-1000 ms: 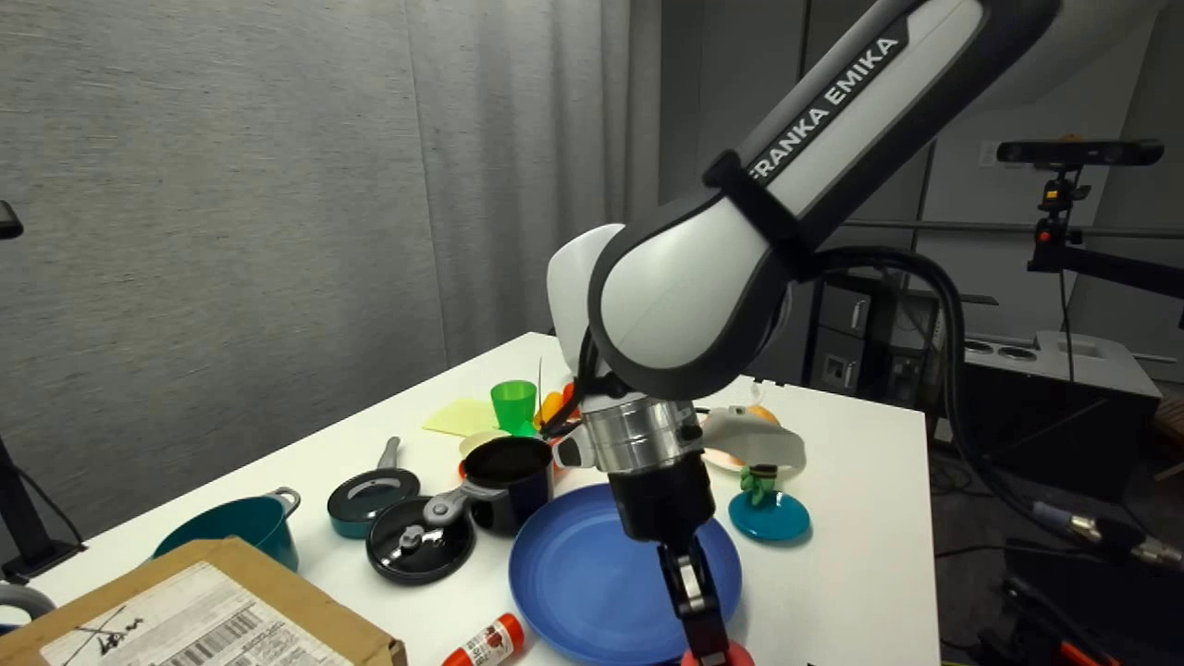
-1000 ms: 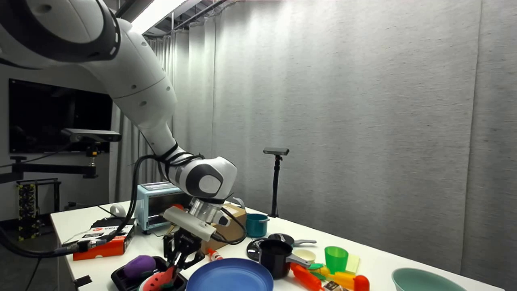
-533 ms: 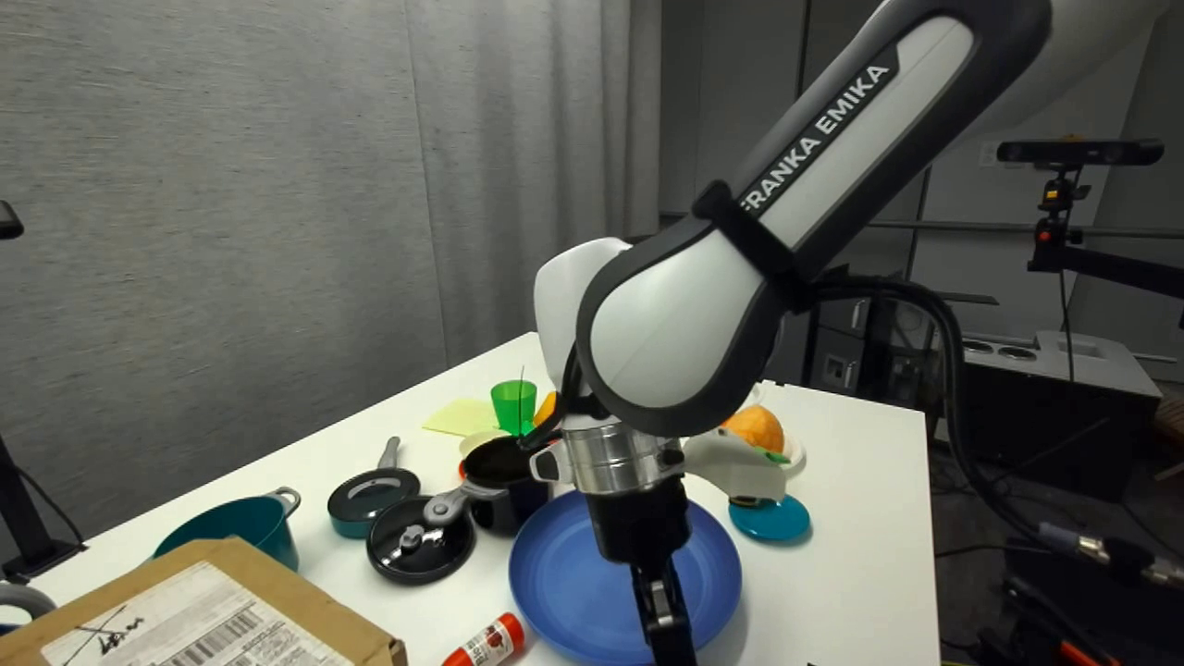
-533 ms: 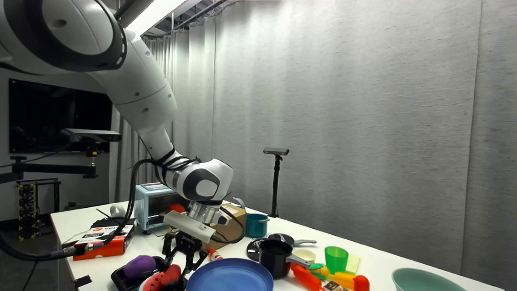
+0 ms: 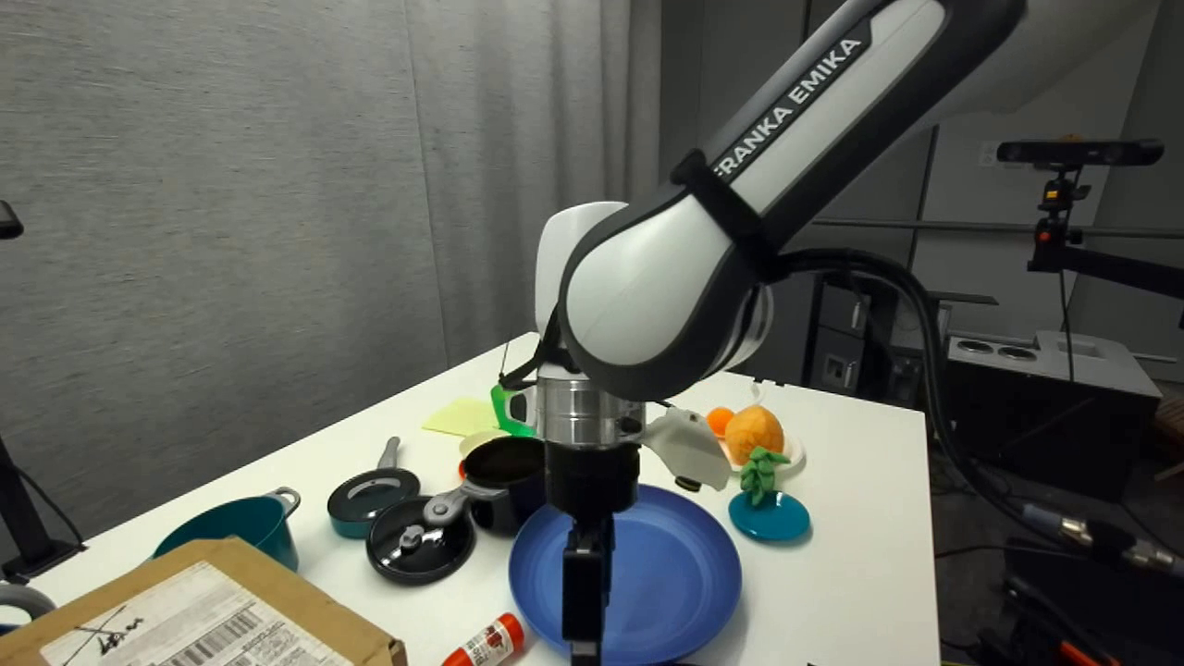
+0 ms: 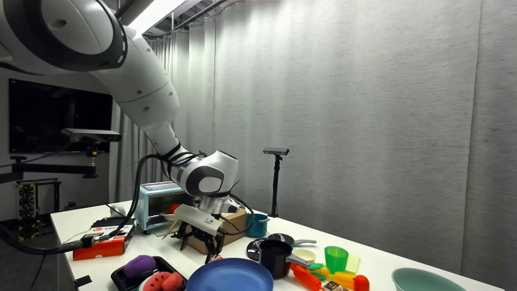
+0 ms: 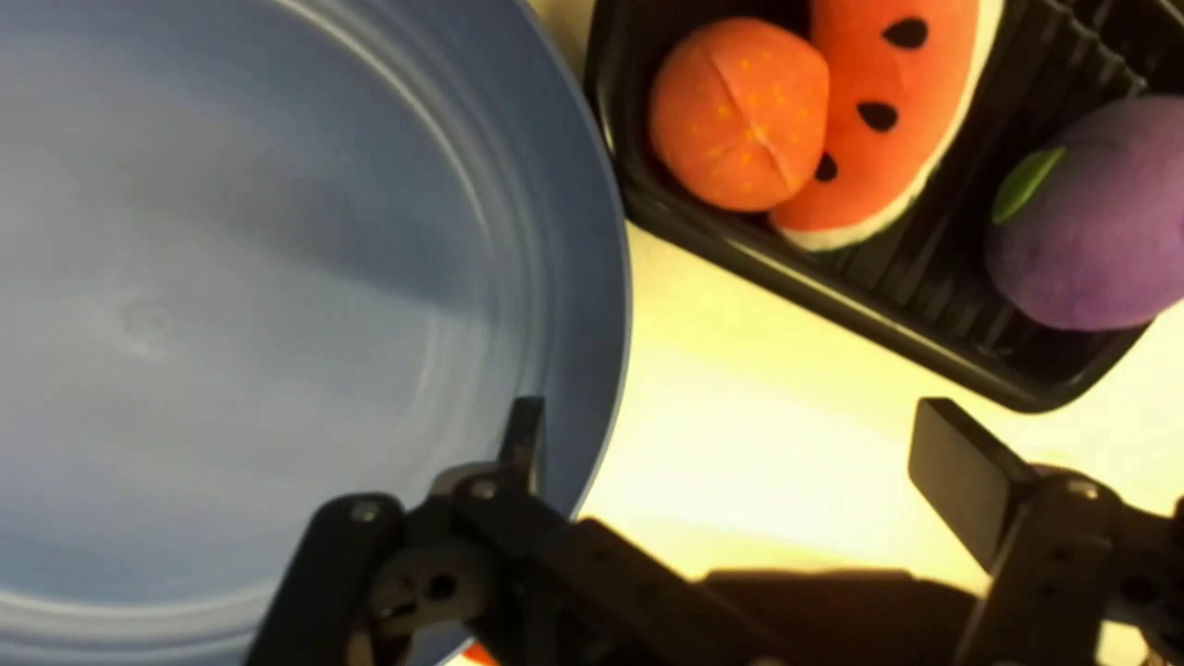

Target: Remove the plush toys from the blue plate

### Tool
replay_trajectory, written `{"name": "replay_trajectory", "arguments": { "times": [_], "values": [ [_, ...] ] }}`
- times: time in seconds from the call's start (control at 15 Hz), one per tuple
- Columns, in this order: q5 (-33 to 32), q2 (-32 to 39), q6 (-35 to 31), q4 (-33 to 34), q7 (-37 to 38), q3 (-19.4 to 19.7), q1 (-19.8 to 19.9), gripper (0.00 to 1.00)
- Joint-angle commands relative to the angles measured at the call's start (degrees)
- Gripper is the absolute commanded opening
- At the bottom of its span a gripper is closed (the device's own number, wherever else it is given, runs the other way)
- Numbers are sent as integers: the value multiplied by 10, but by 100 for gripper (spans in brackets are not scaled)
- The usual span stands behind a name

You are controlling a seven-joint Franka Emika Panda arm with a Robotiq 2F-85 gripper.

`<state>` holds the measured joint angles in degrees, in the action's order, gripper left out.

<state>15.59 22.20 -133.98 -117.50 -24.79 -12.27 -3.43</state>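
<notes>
Claw [image 7: 726, 444], spread, grasping nothing; blue plate [image 7: 231, 231], bare; plush toys [image 7: 740, 120], three, in black tray [image 7: 888, 321]; hazard: low sideways swing could hook the plate and drag it.

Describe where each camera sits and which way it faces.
Wrist view: wrist-mounted, looking down on round, shallow blue plate; black tool shows.
In an exterior view: near the brown cardboard box, facing across white table; white arm, tool show.
In an exterior view: near black rectangular tray, facing pale fabric curtain; arm, tool show.
Both exterior views share plate, box, arm.
</notes>
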Motion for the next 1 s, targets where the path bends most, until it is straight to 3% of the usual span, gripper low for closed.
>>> {"name": "replay_trajectory", "arguments": {
  "times": [0.0,0.2,0.6,0.93],
  "values": [
    [53,30,-40,20,32,-16,4,73],
    [56,35,-78,6,58,-13,3,49],
    [-4,38,-198,-25,129,13,-15,3],
    [-85,31,-236,-47,201,51,-31,0]
  ]
}}
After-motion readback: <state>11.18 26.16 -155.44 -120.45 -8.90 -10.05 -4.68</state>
